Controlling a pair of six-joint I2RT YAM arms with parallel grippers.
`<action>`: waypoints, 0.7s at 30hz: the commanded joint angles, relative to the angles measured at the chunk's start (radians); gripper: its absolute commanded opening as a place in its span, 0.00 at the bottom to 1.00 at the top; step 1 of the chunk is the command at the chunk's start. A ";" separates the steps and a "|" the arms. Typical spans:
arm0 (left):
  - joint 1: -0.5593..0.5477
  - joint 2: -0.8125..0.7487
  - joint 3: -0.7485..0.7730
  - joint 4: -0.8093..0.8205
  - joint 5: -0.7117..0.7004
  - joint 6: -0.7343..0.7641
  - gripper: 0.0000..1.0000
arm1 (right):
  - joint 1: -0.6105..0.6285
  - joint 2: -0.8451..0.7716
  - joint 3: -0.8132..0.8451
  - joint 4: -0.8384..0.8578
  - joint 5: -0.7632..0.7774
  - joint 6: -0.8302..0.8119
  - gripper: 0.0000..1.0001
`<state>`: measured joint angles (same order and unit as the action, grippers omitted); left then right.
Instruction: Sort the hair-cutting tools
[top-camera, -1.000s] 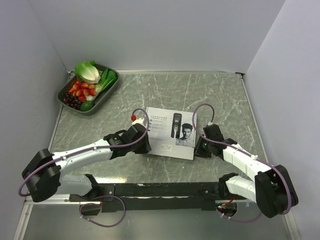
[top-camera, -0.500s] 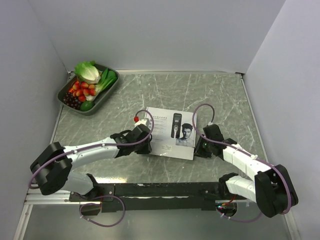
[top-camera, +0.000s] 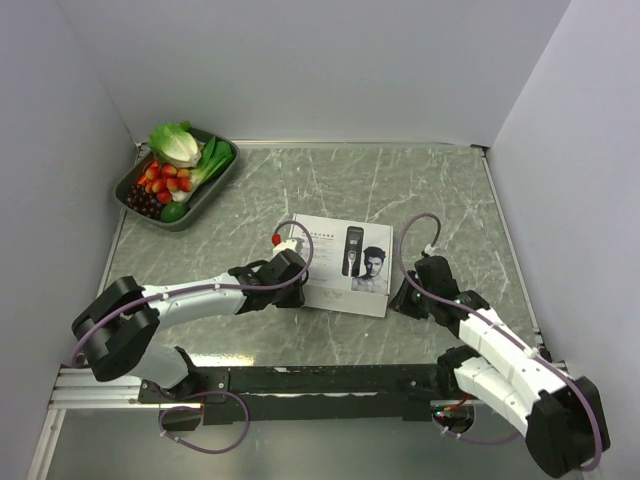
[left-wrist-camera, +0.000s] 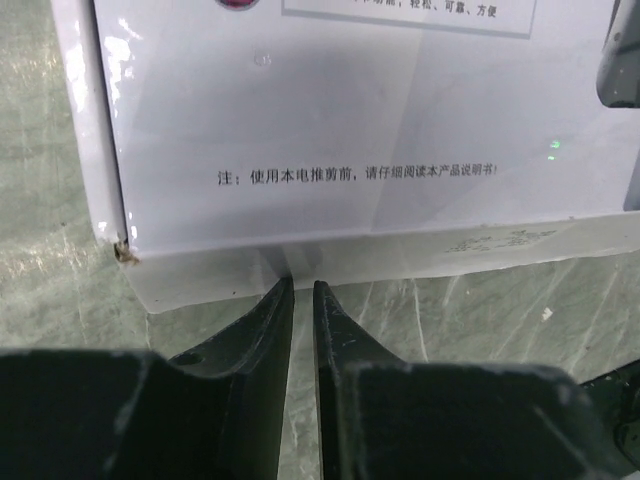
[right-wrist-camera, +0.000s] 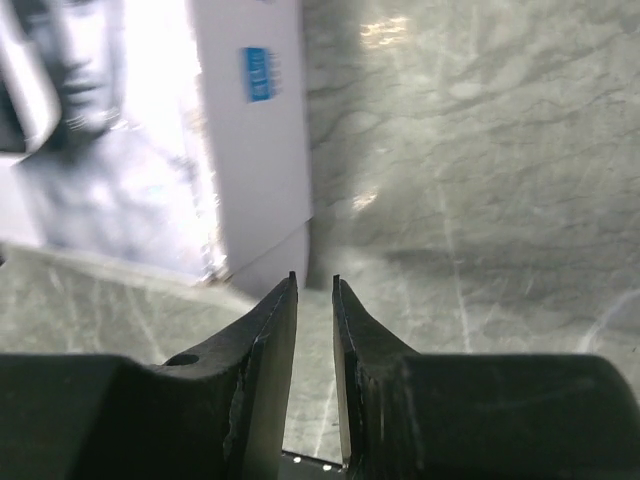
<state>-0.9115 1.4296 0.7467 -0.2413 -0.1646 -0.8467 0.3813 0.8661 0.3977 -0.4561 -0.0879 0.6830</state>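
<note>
Flanking box (top-camera: 330, 288), left gripper (left-wrist-camera: 303, 283) and right gripper (right-wrist-camera: 313, 277) are sitting nearly closed, grip unclear, likely for opening it.

a white box (top-camera: 343, 264) lies on the bench (top-camera: 450, 190). the left gripper (top-camera: 292, 274) sits at its left edge, the right gripper (top-camera: 403, 298) at its near right corner.

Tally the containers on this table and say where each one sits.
2. The white box lies flat at mid-table, printed side up. The dark tray, filled with produce, sits in the far left corner. No other container shows.
</note>
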 joint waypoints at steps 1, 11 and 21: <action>-0.006 0.049 0.014 0.086 -0.052 0.032 0.19 | 0.051 -0.108 0.026 -0.079 0.062 0.015 0.29; -0.010 0.100 0.034 0.146 -0.015 0.038 0.16 | 0.230 -0.035 0.078 -0.004 -0.004 -0.022 0.27; -0.027 -0.167 0.143 -0.091 -0.132 0.034 0.24 | 0.389 0.221 0.124 0.154 0.086 0.026 0.27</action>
<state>-0.9337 1.3731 0.7692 -0.2386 -0.1867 -0.8246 0.7414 0.9977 0.4561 -0.3927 -0.0689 0.6765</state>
